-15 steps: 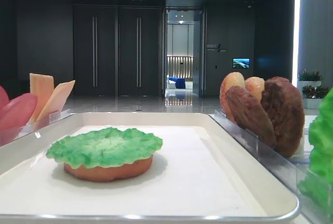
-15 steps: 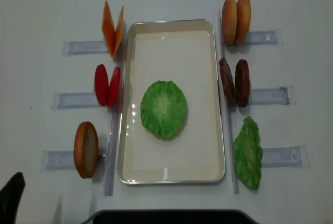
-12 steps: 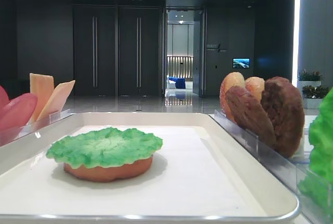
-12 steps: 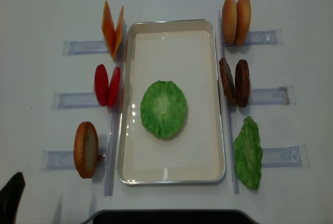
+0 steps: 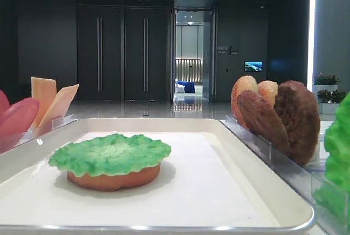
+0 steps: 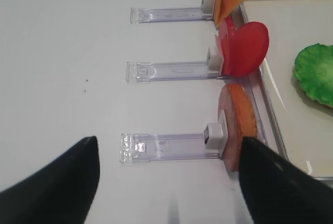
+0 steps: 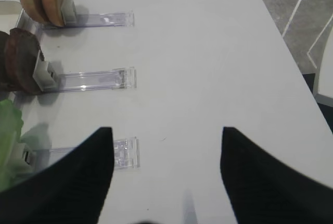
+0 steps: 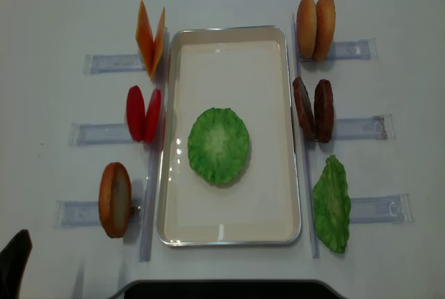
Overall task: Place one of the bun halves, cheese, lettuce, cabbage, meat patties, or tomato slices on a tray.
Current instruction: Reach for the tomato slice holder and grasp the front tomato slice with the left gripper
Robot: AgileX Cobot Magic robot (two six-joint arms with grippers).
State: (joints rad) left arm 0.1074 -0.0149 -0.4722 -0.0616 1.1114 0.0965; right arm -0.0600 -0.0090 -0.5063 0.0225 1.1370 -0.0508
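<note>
Both grippers show only as matte black: the right gripper (image 7: 164,179) has two smooth, rounded fingers (image 7: 78,177); the left gripper (image 6: 169,182) has the same.

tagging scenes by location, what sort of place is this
Probably a demo table in an office or lobby hall: dark double doors behind, a white table with toy burger parts in clear holders beside a tray.
</note>
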